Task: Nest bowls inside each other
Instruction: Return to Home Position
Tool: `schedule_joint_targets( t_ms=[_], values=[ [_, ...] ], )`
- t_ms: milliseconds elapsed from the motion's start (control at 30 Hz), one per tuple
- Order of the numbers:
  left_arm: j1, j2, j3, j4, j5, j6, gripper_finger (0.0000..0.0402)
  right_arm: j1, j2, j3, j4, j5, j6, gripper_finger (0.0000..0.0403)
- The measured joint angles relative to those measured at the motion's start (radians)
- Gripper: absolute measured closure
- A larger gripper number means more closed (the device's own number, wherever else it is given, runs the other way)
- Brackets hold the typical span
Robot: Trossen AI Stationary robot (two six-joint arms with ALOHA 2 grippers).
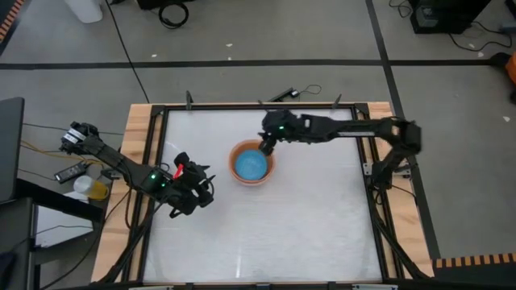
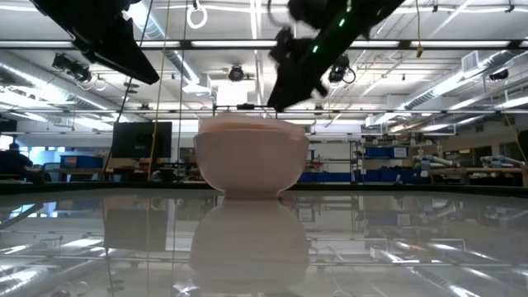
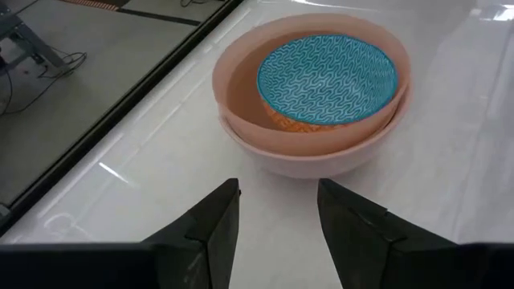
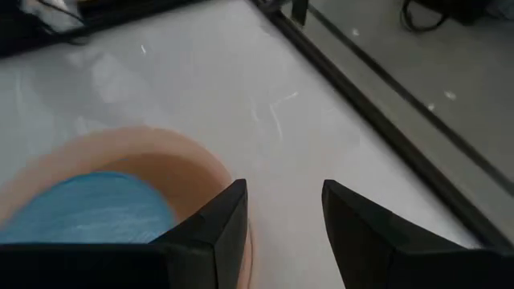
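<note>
One stack of bowls stands on its foot mid-table. In the left wrist view a blue patterned bowl sits inside a peach-orange bowl. That bowl rests in a paler outer bowl. My right gripper hangs open just above the stack's far rim. In the low view its dark fingers end a little over the bowl. My left gripper waits open and empty to the left of the stack, pointing at it.
The white glossy table top lies bare around the stack. A wooden frame with black rails bounds it. Beyond the left edge are a bottle and cables.
</note>
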Motion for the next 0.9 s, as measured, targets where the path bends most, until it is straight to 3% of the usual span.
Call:
schedule_joint_targets(
  t_ms=[200,333,433,533,700,900],
  values=[
    [-0.027,-0.002,0.0,0.0,-0.01,-0.003,0.023,0.097,-0.218,0.0,-0.248,-0.037,0.033,0.0234],
    [-0.088,-0.025,0.0,0.018,-0.102,-0.012,0.023,0.248,-0.315,-0.066,-0.28,-0.022,0.09,0.0237],
    [-0.151,-0.039,0.0,0.037,-0.176,-0.011,0.023,0.391,-0.38,-0.178,-0.146,0.062,0.142,0.0244],
    [-0.193,-0.028,-0.005,0.102,-0.203,-0.003,0.023,0.534,-0.417,-0.33,0.105,0.169,0.168,0.0256],
    [-0.202,0.01,-0.089,0.434,-0.179,0.195,0.023,0.683,-0.423,-0.526,0.501,0.225,0.087,0.0295],
    [-0.178,-0.034,-0.108,0.638,-0.166,0.46,0.023,0.745,-0.488,-0.566,0.588,0.311,-0.036,0.0391]
  ],
)
